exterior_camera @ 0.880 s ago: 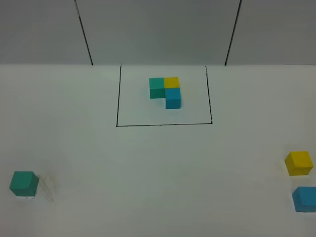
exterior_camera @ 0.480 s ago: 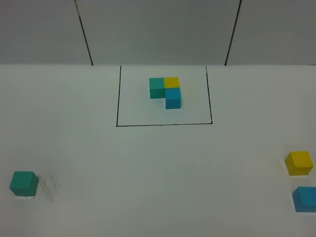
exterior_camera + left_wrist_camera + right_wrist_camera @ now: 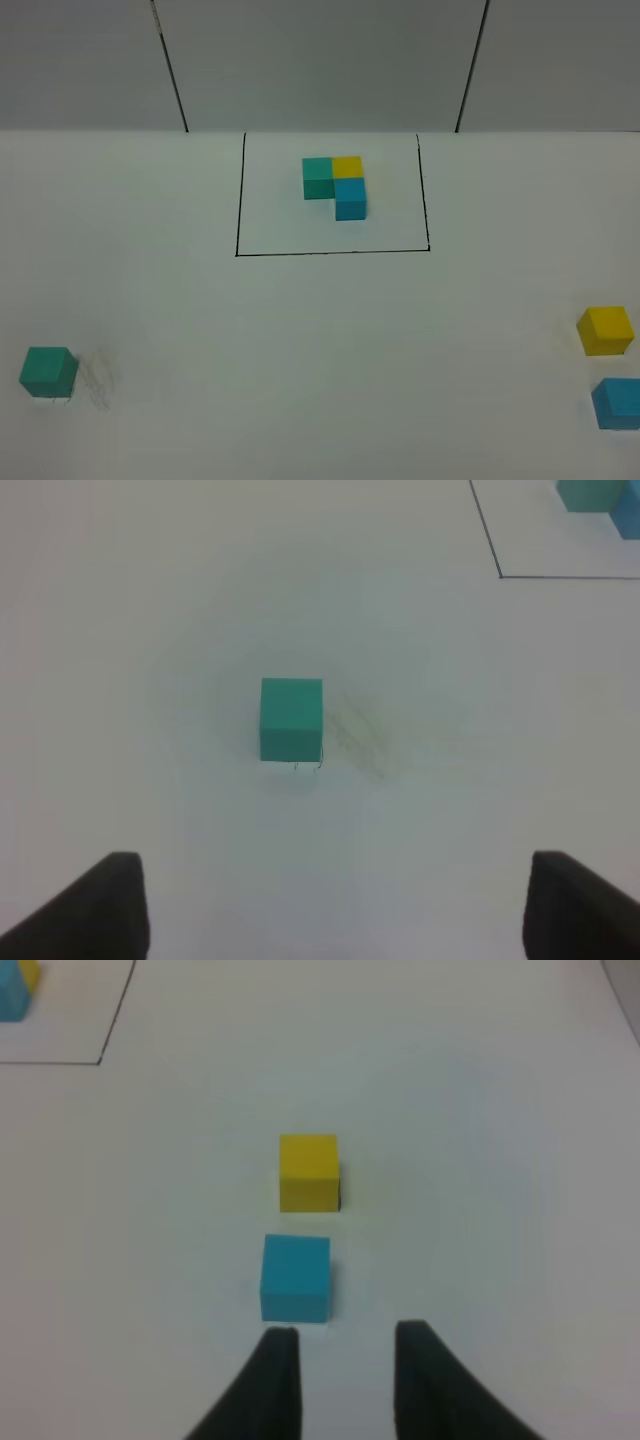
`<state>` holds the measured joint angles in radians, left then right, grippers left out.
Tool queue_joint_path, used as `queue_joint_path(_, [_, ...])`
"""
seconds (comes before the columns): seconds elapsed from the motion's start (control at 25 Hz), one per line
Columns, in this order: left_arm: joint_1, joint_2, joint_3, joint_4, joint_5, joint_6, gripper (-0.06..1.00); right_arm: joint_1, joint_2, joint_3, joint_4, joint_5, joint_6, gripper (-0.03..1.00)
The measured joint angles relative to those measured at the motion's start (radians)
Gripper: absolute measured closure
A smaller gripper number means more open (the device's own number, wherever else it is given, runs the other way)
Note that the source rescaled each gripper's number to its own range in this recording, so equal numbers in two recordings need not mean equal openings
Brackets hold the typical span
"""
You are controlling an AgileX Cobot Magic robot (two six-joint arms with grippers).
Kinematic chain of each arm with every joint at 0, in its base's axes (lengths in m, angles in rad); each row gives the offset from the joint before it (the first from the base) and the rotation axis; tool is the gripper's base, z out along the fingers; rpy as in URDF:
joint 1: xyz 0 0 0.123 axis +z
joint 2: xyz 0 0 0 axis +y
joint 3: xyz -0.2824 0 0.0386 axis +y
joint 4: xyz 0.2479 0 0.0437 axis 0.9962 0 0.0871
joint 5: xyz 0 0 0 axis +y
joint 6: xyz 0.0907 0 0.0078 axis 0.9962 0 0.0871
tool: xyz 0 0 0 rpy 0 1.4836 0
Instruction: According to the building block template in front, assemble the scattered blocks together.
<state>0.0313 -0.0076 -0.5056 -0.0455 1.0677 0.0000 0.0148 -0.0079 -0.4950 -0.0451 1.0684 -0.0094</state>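
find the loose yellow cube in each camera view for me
Exterior high: the loose yellow cube sits near the right edge, just behind the loose blue cube.
Left wrist: not in view.
Right wrist: near the middle, just beyond the loose blue cube from the right tool.
Shared landmark: the black frame line; a corner of it shows in every view.

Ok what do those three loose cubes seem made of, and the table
The teal-green cube, yellow cube and blue cube look like painted wood or dense foam, I cannot tell which: flat matte colour, crisp edges, no glare. The table looks like smooth white laminate or board, with faint scuffs beside the teal-green cube.
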Motion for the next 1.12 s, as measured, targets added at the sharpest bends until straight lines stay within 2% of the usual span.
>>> queue_joint_path(0.36, [0.000, 0.009, 0.000, 0.001, 0.000, -0.010, 0.28, 0.000, 0.000, 0.000, 0.000, 0.000, 0.000, 0.97])
queue_joint_path(0.56, [0.000, 0.180, -0.021, 0.055, -0.038, -0.085, 0.28, 0.000, 0.000, 0.000, 0.000, 0.000, 0.000, 0.97])
queue_joint_path(0.84, [0.000, 0.584, -0.073, 0.072, -0.247, -0.154, 0.28, 0.000, 0.000, 0.000, 0.000, 0.000, 0.000, 0.97])
queue_joint_path(1.12, [0.000, 0.973, -0.096, 0.072, -0.476, -0.167, 0.28, 0.000, 0.000, 0.000, 0.000, 0.000, 0.000, 0.97])
